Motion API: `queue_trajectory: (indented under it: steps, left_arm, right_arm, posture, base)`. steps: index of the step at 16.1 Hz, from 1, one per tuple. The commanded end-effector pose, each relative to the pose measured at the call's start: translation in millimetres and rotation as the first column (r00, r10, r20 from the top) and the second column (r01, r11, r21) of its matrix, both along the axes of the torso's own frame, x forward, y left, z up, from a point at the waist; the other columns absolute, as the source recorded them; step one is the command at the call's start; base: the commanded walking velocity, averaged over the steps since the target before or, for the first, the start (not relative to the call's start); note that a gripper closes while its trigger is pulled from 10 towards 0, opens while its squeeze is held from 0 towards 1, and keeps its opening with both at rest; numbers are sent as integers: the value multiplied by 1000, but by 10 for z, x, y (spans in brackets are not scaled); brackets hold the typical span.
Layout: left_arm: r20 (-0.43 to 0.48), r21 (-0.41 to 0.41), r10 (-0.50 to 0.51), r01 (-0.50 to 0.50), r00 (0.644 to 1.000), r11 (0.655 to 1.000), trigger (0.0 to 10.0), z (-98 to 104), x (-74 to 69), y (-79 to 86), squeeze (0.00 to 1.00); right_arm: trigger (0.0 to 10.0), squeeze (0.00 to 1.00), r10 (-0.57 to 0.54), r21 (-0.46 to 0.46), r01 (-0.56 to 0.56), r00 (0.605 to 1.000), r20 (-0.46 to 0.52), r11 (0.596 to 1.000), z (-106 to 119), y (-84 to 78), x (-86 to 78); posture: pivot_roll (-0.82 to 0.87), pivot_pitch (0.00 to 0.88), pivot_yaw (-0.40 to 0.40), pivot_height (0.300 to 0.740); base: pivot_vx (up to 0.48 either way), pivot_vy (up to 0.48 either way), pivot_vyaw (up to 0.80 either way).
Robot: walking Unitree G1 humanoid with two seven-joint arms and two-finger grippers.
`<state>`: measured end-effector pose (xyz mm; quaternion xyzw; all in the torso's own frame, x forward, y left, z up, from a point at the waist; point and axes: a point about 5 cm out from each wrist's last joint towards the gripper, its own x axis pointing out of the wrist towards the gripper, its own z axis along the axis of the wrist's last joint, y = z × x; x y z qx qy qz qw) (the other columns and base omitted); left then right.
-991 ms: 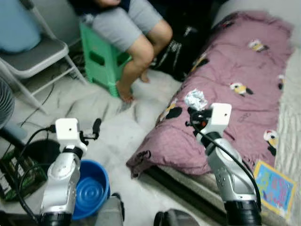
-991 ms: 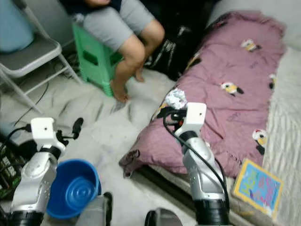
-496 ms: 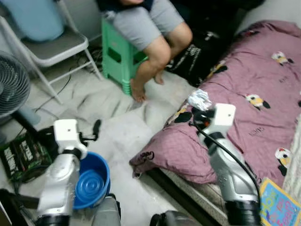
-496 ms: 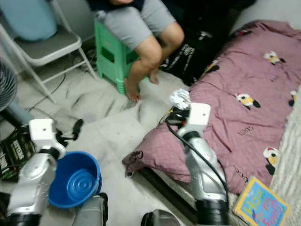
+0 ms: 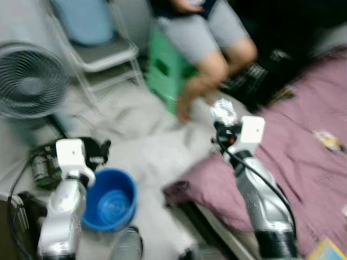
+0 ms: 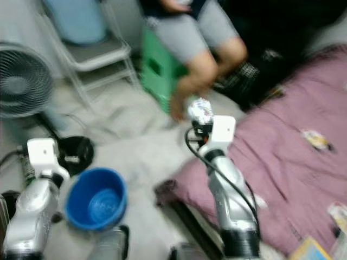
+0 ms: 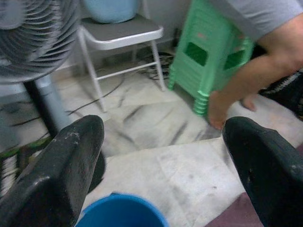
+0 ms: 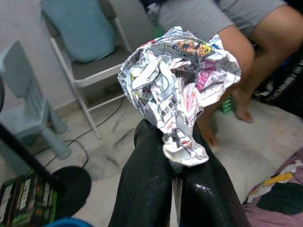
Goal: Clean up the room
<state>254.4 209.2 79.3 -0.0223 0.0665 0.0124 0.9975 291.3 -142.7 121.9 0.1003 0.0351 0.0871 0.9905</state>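
My right gripper [image 8: 176, 156] is shut on a crumpled ball of printed paper [image 8: 177, 85], held up in front of me above the edge of the pink bedding [image 5: 303, 162]; the paper ball [image 5: 224, 112] shows at the end of the right arm. My left gripper [image 7: 161, 161] is open with nothing between its fingers, held high over the floor, well above a blue bucket [image 5: 111, 200]. The bucket's rim [image 7: 120, 215] shows between the left fingers [image 7: 66, 165].
A person sits on a green stool [image 5: 165, 73], bare legs [image 5: 209, 81] on the floor. A standing fan [image 5: 32, 81] is at my left, a grey folding chair [image 5: 103, 54] behind it. Dark items and cables [image 5: 92, 149] lie near the bucket.
The whole picture has swung as the camera turned left: the fan came into view and the bed slid right. My right gripper still holds the paper ball; the left stays open well above the bucket.
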Motion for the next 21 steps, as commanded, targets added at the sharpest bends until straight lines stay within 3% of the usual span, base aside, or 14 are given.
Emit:
queue_trajectory:
  steps: [1,12,17,21]
  left_arm:
    - [-17,9,3,-3,1000,1000,10000,-17,-35,8,0]
    - [9,24,-15,14,1000,1000,10000,25,-3,-26,0]
    - [23,23,-141,141,990,990,10000,50,-52,-179,0]
    - [38,18,-152,152,988,988,10000,73,-37,-190,0]
  right_arm:
    - [10000,0,-15,-4,15,1000,-9,1000,-33,-41,-10]
    - [10000,0,-19,-7,19,1000,-9,1000,-52,-32,2]
    - [10000,0,-8,-17,8,1000,-6,1000,-51,-24,15]
    - [10000,0,-5,-19,5,1000,-5,1000,-54,-21,16]
  posture:
    - [-3,121,-63,740]
    - [-2,116,-61,740]
    - [1,112,-65,740]
    - [-1,104,-65,740]
  base:
    - [0,0,800]
    - [0,0,800]
    - [0,0,800]
    - [0,0,784]
